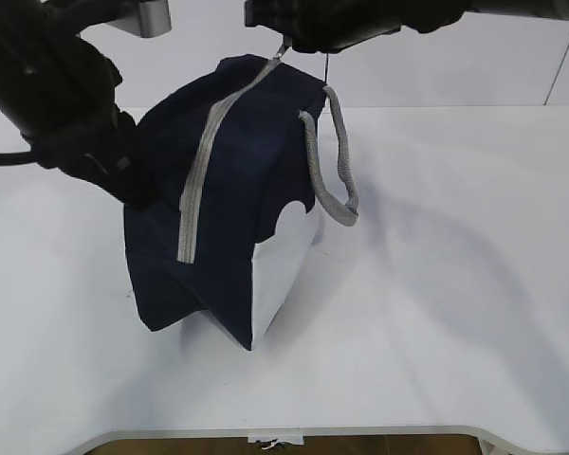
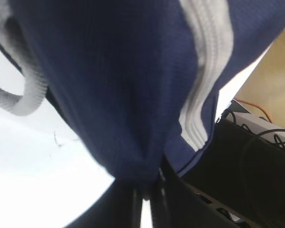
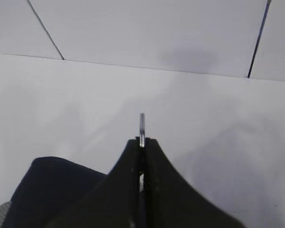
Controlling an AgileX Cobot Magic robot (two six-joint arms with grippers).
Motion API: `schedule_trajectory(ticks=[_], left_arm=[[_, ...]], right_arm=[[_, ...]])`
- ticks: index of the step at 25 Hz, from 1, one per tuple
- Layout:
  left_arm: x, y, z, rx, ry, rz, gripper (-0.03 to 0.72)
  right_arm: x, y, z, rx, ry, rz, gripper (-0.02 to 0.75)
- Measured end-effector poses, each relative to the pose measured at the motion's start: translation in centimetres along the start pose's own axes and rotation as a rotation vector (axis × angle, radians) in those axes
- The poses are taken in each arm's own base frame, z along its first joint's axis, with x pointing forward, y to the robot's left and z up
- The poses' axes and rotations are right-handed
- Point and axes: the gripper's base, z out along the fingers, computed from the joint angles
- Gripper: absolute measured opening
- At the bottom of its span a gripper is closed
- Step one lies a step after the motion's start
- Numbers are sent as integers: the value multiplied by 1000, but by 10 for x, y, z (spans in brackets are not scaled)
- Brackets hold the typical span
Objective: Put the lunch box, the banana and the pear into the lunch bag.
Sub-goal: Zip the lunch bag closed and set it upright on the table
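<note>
The right claw is closed tight, its two black fingers pinched on a thin metal piece, the ring pull, which sticks out just past the fingertips in the right wrist view. In the exterior view this claw sits at the top, above the lunch bag, right at the upper end of the grey zipper.

The left claw is also clamped narrow, its fingers gripping a fold of the bag's navy fabric; the cloth bunches down into the gap between them in the left wrist view. In the exterior view the left arm presses against the bag's left side, its claw hidden by the arm and fabric.

The lunch bag stands on the white desk, leaning and somewhat slumped, with its white lower panel facing the front right corner. One grey webbing handle hangs in a loop over the right side. The zipper runs down the front face from top to about mid-height, and its teeth look joined along the visible length, so the bag appears zipped. What lies inside cannot be seen.
</note>
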Motion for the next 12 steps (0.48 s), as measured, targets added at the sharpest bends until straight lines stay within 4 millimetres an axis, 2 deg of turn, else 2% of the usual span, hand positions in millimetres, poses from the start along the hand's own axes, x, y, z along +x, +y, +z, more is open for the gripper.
schedule_trajectory(ticks=[7, 9, 12], left_arm=[[0, 0, 0, 2, 5, -41, 13], [1, 0, 0, 4, 9, -87, 57], [2, -2, -2, 8, 19, -146, 198]], right_arm=[[6, -3, 2, 13, 78, 92, 1], [8, -2, 1, 10, 102, 118, 1], [10, 0, 0, -13, 131, 141, 1]])
